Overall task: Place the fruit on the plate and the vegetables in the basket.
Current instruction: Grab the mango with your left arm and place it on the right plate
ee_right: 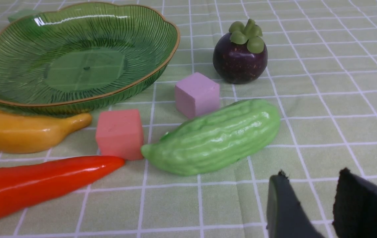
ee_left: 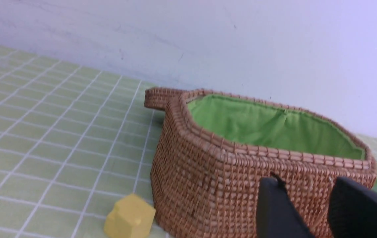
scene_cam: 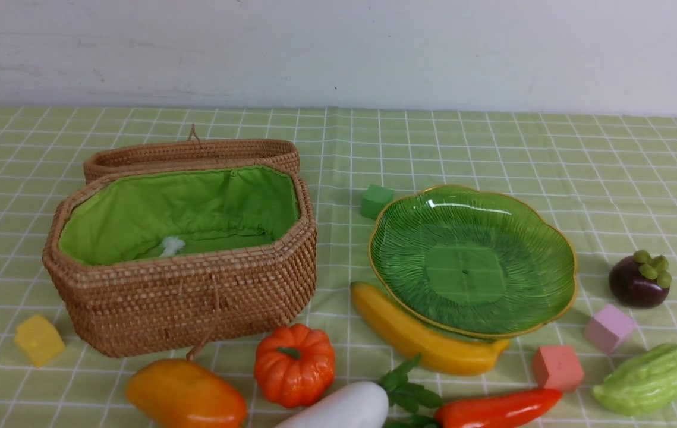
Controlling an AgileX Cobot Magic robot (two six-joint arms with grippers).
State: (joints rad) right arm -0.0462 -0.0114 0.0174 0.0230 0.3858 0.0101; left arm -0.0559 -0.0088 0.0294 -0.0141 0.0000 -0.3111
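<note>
While the checked cloth (scene_cam: 552, 154) is viewed from the front, places are told by clock face around the plate (scene_cam: 469, 267).
Fruit: banana (scene_cam: 415, 339) is laid against the rim at 7 o'clock; mangosteen (scene_cam: 635, 285) is set apart at 3; mango (scene_cam: 186, 397) is laid well off at 8.
Vegetables: pumpkin (scene_cam: 293, 368) at 8, radish (scene_cam: 344, 410) at 7, pepper (scene_cam: 496, 409) at 6, gourd (scene_cam: 647, 379) at 4.
Basket (scene_cam: 183, 309): stood open at 9 o'clock.
Left gripper (ee_left: 307, 185): fingers spread, held before the Basket wall.
Right gripper (ee_right: 310, 178): fingers spread, held near the gourd.

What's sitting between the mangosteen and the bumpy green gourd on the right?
Only a small lilac foam cube, standing clear of the mangosteen and near the gourd. The right wrist view shows it best; the front view shows it too.
</note>
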